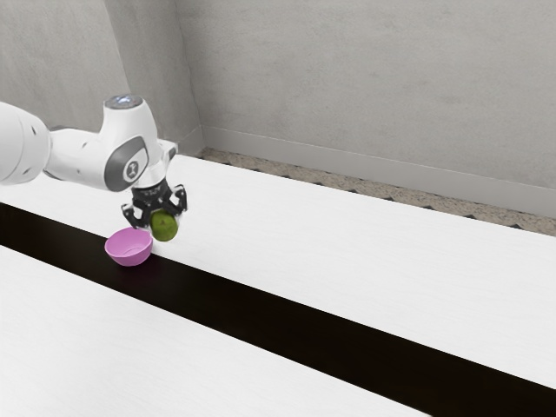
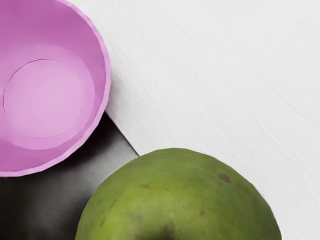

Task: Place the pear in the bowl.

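Nearest our wrist camera is the pear, pinched between the fingers of our gripper and sitting at its fingertips. We have it raised beside the pink bowl, outside the rim, toward the exterior view's right. It looks rounded and green, with small brown specks and a darker patch. Our arm reaches in from the exterior view's left, the hand pointing down toward the table.

Below the jaws, a broad white tabletop runs past, cut by a straight black band; beyond the jaws, mottled grey walls drop to a pale skirting board and speckled brownish floor.
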You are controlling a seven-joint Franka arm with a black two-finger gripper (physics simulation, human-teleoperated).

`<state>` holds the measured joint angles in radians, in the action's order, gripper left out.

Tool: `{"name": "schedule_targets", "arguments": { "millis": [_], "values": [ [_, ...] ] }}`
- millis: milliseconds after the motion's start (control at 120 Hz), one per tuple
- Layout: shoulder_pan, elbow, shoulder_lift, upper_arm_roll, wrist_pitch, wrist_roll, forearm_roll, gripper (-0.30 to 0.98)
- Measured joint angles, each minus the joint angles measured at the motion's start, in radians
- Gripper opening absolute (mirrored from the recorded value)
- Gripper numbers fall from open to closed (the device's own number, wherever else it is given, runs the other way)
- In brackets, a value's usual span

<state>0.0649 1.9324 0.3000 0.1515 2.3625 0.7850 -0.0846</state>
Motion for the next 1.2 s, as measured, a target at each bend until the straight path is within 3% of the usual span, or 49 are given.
{"name": "schedule_targets", "arguments": {
  "millis": [175, 658, 1017, 1200],
  "values": [
    [0.099, -0.002, 0.006, 0.001, 0.000, 0.002, -0.001, 0.16],
    [0.150, -0.054, 0.076, -0.002, 0.012, -0.002, -0.001, 0.20],
    [0.151, -0.056, 0.086, -0.003, 0.017, -0.032, 0.019, 0.51],
    [0.149, -0.067, 0.085, -0.006, 0.017, -0.050, 0.023, 0.60]
  ]
}}
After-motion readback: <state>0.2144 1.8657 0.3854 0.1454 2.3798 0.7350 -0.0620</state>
